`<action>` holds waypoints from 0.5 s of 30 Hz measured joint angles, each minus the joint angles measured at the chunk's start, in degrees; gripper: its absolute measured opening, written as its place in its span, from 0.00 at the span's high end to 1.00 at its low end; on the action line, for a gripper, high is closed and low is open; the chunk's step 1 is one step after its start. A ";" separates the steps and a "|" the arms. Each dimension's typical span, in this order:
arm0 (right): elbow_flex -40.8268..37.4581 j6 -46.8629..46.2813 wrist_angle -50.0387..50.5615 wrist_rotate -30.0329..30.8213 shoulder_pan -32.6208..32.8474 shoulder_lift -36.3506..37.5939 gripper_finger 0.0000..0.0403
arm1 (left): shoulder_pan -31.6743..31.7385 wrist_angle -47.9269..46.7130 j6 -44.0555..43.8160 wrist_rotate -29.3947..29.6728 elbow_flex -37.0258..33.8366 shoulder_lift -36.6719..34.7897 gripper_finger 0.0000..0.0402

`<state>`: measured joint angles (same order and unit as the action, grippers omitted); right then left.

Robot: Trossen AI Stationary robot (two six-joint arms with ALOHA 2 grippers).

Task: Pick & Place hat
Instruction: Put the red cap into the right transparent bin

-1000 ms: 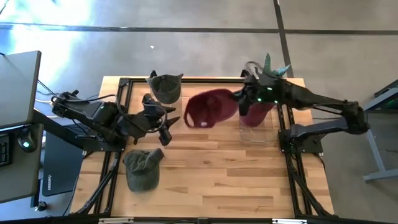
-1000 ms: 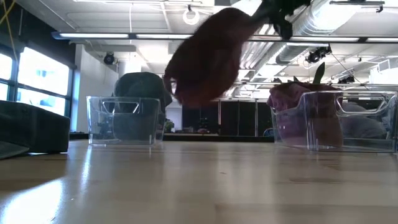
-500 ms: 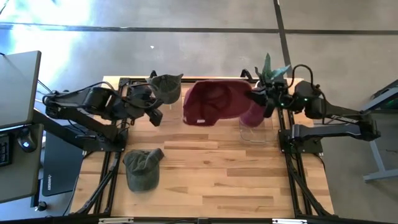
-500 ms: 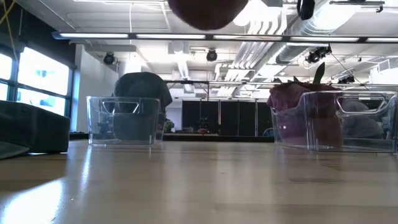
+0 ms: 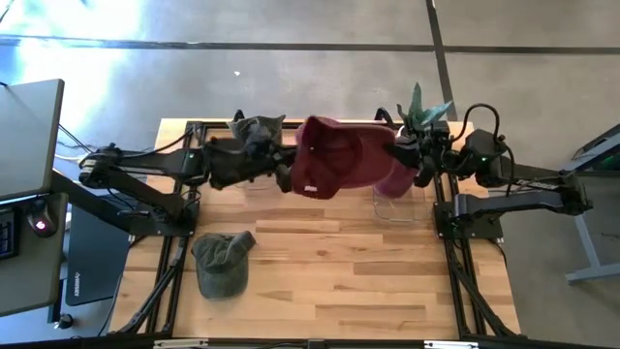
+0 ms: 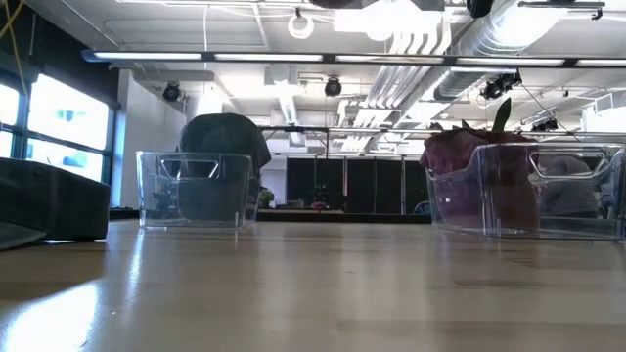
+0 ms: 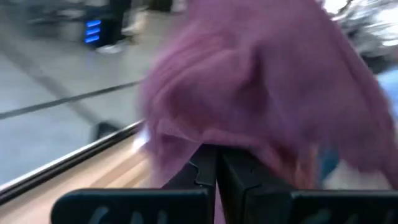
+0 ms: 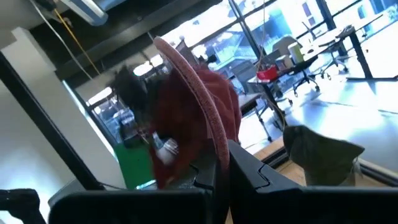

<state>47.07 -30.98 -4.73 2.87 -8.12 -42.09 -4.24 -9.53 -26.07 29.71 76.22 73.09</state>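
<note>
Maroon hat (image 5: 334,160) | pinched by both pincers, left (image 5: 288,177), right (image 5: 395,153) | bins hold hats

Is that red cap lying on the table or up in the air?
Up in the air: the red cap hangs between the left gripper and right gripper, both shut on it.

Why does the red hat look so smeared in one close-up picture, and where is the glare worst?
Left wrist view: the maroon hat is smeared, likely by motion. Right wrist view: bright windows wash out the background behind it. High view: sunlight glares on the floor. Low view: ceiling lights glare, and the wooden table reflects them.
</note>
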 joint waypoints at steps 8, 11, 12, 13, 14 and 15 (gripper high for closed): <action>0.00 0.34 0.20 0.86 3.73 -1.05 0.98 | 6.79 18.90 -0.22 -17.28 -0.28 7.37 1.00; 0.00 0.61 -0.04 1.61 5.54 -1.32 0.97 | 8.30 17.50 -2.03 -18.76 0.05 9.53 1.00; 0.00 1.08 -0.09 1.64 6.20 -1.40 0.98 | 8.73 14.88 -2.96 -18.82 -0.12 9.77 1.00; 0.00 1.47 -0.06 1.74 6.86 -1.44 0.98 | 9.08 12.90 -3.87 -18.91 -0.24 9.99 1.00; 0.00 1.73 -0.06 2.00 7.49 -1.46 0.99 | 9.18 11.77 -4.07 -18.92 -0.28 10.02 1.00; 0.00 2.19 -0.15 2.55 8.00 -1.46 0.99 | 9.17 11.35 -3.85 -18.84 -0.26 9.92 1.00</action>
<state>47.07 -28.79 -4.89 5.42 -0.11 -43.55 4.93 1.82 -29.92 10.86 75.96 83.01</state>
